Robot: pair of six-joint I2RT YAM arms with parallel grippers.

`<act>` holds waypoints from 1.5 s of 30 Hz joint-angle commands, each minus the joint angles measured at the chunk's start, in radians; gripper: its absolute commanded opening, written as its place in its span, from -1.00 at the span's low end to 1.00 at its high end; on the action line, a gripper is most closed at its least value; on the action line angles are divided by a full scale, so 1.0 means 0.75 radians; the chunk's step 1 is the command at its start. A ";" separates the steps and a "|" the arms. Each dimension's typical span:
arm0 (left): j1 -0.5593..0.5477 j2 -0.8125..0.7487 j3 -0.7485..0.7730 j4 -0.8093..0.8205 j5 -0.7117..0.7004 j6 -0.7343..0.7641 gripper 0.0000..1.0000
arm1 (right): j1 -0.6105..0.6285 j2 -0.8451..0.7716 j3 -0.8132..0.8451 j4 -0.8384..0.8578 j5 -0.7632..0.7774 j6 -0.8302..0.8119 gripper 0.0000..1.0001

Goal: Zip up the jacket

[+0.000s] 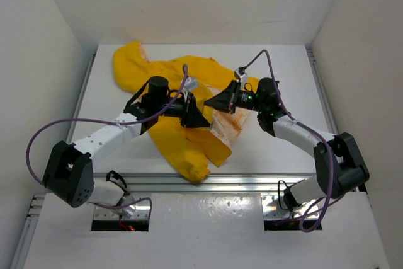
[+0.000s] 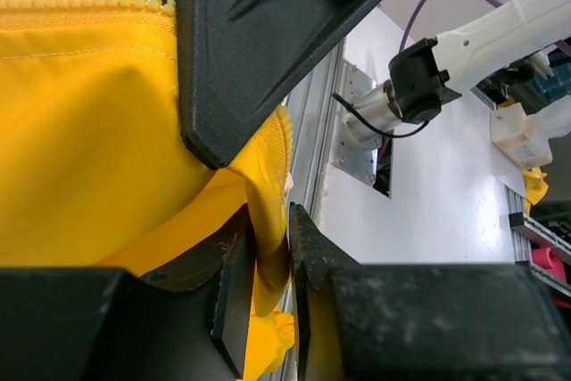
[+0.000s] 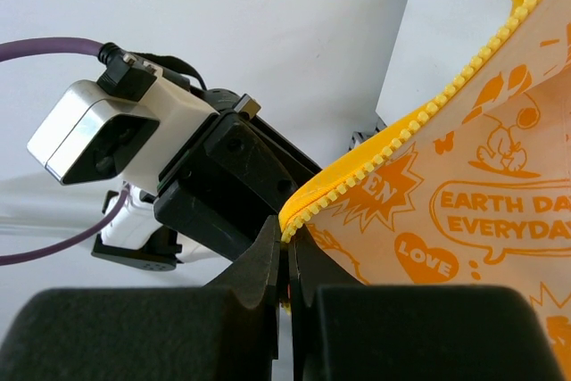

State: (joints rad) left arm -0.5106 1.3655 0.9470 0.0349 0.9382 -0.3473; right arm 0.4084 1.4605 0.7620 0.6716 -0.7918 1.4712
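Bright, even white light fills the top view. The white table point(image 1: 289, 80) is washed nearly featureless toward 1 o'clock, and only soft shadows lie beside the jacket point(image 1: 182, 149) at 6 o'clock. In the left wrist view the left gripper's fingers point(image 2: 234, 301) at 6 o'clock are dark and blurred, and the 11 o'clock corner is blown out. In the right wrist view the lining point(image 3: 482, 211) at 3 o'clock is crisp, while the right gripper's fingers point(image 3: 263, 278) at 6 o'clock are soft silhouettes.
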 commanded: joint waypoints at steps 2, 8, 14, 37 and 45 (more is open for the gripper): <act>-0.019 0.012 0.052 0.023 0.027 0.030 -0.48 | 0.008 0.000 0.076 0.074 0.002 0.020 -0.99; -0.019 0.012 0.052 0.035 0.027 0.030 -0.51 | 0.006 0.000 0.076 0.074 0.004 0.022 -0.99; -0.019 0.012 0.052 0.023 0.040 0.042 -0.77 | 0.006 0.002 0.080 0.074 0.006 0.020 -0.99; 0.175 -0.205 -0.142 0.088 -0.179 -0.187 -1.00 | -0.452 -0.056 0.301 -0.790 -0.063 -1.097 0.16; 0.217 -0.191 -0.142 0.117 -0.179 -0.187 -1.00 | -0.702 0.247 0.532 -1.143 0.056 -1.392 -0.37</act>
State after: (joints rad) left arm -0.3641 1.2415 0.8394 0.0631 0.8059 -0.4774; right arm -0.0391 1.5555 1.1297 -0.0738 -0.7597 0.5167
